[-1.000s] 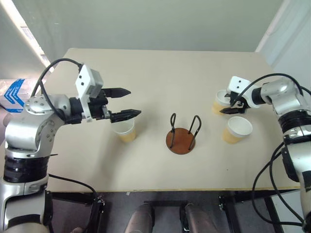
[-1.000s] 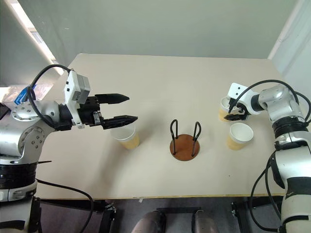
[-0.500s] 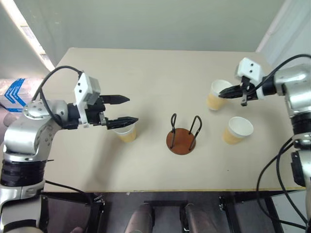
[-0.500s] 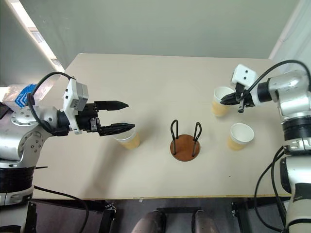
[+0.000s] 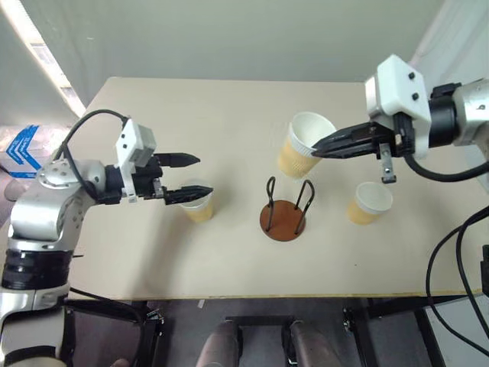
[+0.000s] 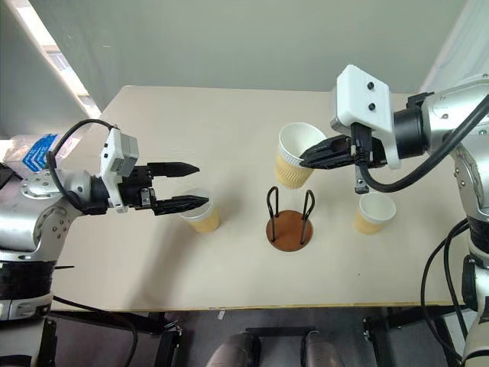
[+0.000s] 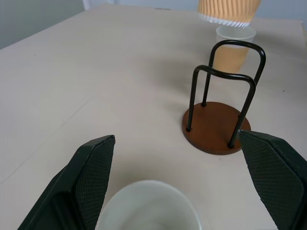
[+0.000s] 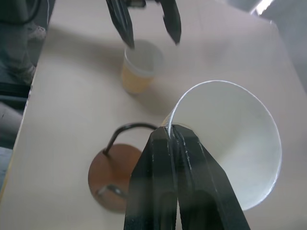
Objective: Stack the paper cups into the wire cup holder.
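Three tan paper cups w/ white rims: one pinched by rim in right gripper (image 6: 306,160), tilted above wire cup holder (image 6: 289,222). Second cup (image 6: 374,213) stands just right of holder; third cup (image 6: 198,212) left of it, under spread left gripper (image 6: 197,184).

One tan paper cup (image 5: 302,145) hangs tilted above the wire cup holder (image 5: 284,210).

Lighting, for your record: bright, even, diffuse. Glare strip along the upper left edge in your head views. Soft, faint shadows under the cups (image 5: 198,205) and holder (image 5: 283,220) on the table (image 5: 229,122). Right wrist view: fingers (image 8: 177,187) close and out of focus.
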